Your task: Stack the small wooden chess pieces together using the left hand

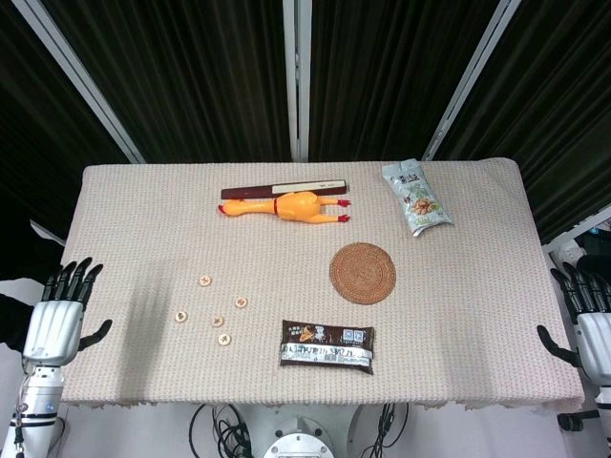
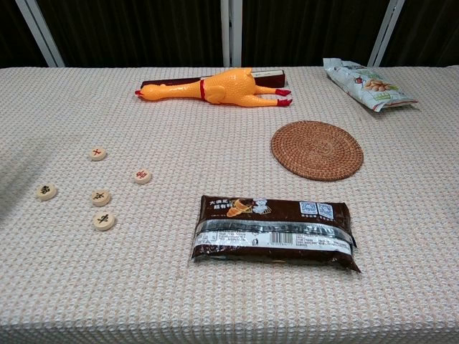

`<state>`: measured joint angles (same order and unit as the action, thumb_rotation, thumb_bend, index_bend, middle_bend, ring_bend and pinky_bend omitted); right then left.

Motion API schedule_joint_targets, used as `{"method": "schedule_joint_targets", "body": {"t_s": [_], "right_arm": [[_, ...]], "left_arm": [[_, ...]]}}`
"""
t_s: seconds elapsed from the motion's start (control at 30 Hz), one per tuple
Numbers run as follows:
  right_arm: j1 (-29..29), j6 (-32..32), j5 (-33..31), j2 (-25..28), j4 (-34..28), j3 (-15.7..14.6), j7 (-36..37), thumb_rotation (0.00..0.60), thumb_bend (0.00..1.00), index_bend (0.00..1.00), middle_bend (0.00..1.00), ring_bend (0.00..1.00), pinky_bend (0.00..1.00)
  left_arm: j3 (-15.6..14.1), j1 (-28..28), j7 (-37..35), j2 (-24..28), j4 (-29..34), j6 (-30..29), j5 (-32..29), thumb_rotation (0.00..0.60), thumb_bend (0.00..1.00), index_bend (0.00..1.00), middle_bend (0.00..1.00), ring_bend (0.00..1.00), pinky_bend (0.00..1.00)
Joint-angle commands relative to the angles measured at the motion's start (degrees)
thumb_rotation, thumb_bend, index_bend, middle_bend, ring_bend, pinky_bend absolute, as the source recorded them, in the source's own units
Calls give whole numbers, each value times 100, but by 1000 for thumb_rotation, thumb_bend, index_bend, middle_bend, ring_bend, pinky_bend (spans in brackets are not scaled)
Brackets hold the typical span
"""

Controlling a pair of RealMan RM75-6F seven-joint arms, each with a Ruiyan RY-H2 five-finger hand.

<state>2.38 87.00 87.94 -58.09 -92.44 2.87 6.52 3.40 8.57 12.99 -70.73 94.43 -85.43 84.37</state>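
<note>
Left hand [image 1: 57,320]: positioned at the left edge of the bench [image 1: 124,382], back facing the camera, fingers extended upward and apart, thumb out to the side, holding nothing. Right hand [image 1: 587,320]: positioned at the right bench edge, partly cropped, fingers likewise extended and apart, holding nothing. Neither hand appears in the chest view.

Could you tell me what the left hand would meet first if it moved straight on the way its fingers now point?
Probably nothing: the left hand points up along the table's left edge, well left of the chess pieces.
</note>
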Motion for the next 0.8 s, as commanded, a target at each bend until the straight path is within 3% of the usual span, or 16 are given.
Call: {"method": "schedule_joint_targets", "body": {"t_s": [0.03,0.5,0.8], "right_arm": [[-2,-17,2,0,-17,-12,-8,600,261,0,0,0,0],[7,-46,3,-5,-19,-12,-14,600,261,0,0,0,0],[-22,8,84,17,8,-47,81,600,261,0,0,0,0]], "left_arm": [[-10,-10,-25,3,3,5,5,600,204,90,32,0,0],[-178,79,-81,-62,269,221,275,600,205,102,32,0,0],[-254,550,-7,-615,335,997,446,600,208,112,33,0,0]]}}
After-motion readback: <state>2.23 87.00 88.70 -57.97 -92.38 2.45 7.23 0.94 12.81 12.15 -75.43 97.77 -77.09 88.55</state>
